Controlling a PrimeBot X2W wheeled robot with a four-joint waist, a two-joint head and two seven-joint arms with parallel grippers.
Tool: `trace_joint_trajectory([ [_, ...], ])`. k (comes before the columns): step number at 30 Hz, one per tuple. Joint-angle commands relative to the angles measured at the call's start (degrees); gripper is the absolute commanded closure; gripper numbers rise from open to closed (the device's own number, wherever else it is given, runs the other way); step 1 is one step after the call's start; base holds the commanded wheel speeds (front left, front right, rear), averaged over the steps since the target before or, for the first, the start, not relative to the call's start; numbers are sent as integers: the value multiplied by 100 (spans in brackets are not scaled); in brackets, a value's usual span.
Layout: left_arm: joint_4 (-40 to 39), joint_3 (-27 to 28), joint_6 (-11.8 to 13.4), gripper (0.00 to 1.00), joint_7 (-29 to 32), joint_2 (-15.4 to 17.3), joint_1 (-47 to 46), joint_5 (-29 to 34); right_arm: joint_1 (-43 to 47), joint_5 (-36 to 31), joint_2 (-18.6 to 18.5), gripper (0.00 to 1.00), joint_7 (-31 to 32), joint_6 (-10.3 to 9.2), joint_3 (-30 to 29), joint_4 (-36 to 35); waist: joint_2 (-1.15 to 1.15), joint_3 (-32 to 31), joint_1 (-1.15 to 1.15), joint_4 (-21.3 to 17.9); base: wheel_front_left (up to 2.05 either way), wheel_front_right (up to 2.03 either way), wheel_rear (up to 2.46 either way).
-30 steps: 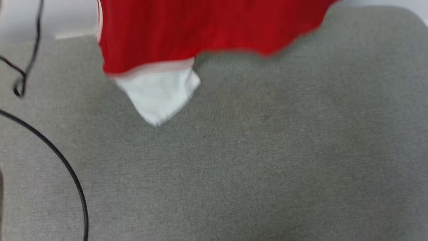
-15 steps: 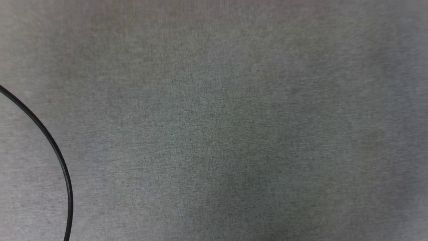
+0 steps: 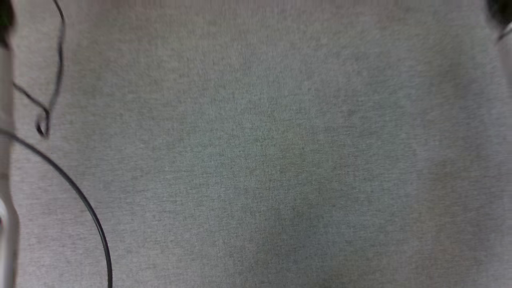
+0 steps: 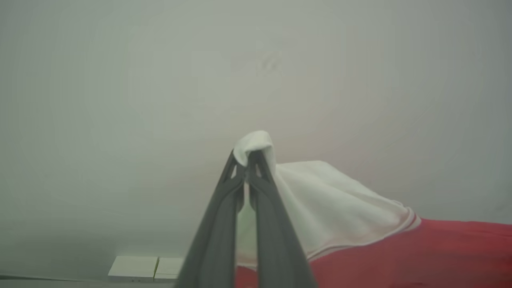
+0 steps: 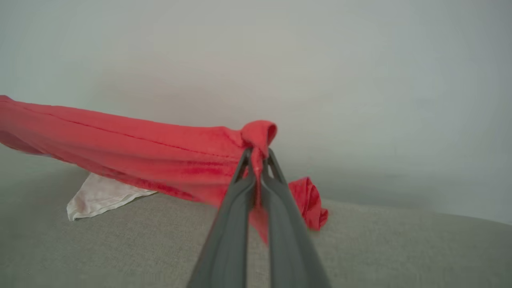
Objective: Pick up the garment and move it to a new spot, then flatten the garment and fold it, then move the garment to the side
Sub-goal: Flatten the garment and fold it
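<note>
In the left wrist view my left gripper (image 4: 245, 158) is shut on a bunched tip of the garment's white sleeve (image 4: 332, 208), and the red body (image 4: 400, 256) trails off to the lower right. My right gripper (image 5: 258, 158) is shut on a pinch of the red garment (image 5: 140, 148). From there the cloth stretches taut to the left, above the grey surface (image 5: 400, 248). A white sleeve (image 5: 100, 196) hangs down to that surface, and a red corner (image 5: 310, 202) droops behind the fingers.
The head view looks down on the grey fabric surface (image 3: 256, 160), with a black cable (image 3: 80, 200) curving across its left side and a thinner looped wire (image 3: 44, 120) above it. A pale wall stands behind the garment. A small white block (image 4: 146, 267) lies low in the left wrist view.
The head view has shifted, so the camera has moved. The garment that hung across its top a second ago is out of that view now.
</note>
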Motion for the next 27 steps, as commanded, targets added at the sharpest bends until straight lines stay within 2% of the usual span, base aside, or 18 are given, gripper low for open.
trace_joint_trajectory([
  [1, -39, -5, -14, 100, -43, 29, 114, -30, 109, 22, -33, 100, -55, -4, 21, -37, 0, -290, -1, -1, 0, 0, 0],
  [9, -765, 149, -11, 100, -127, 103, 2544, -296, 1934, 558, -372, 100, -284, -5, 639, -499, 0, -1401, -1, 98, 0, 0, 0],
  [13, -1379, 273, 208, 100, -133, 112, 3837, -418, 2862, 759, -577, 100, -300, -5, 799, -798, 0, -1914, -1, 143, 0, 0, 0],
  [18, -2363, 360, 659, 100, 37, 180, 5331, -599, 3969, 930, -784, 100, -342, -6, 774, -1263, 0, -2384, -1, 154, 0, 0, 0],
  [27, -4551, 709, 1793, 100, 505, 484, 7781, -860, 5784, 803, -992, 100, -208, -7, 305, -2328, 0, -2934, -1, 87, 0, 0, 0],
])
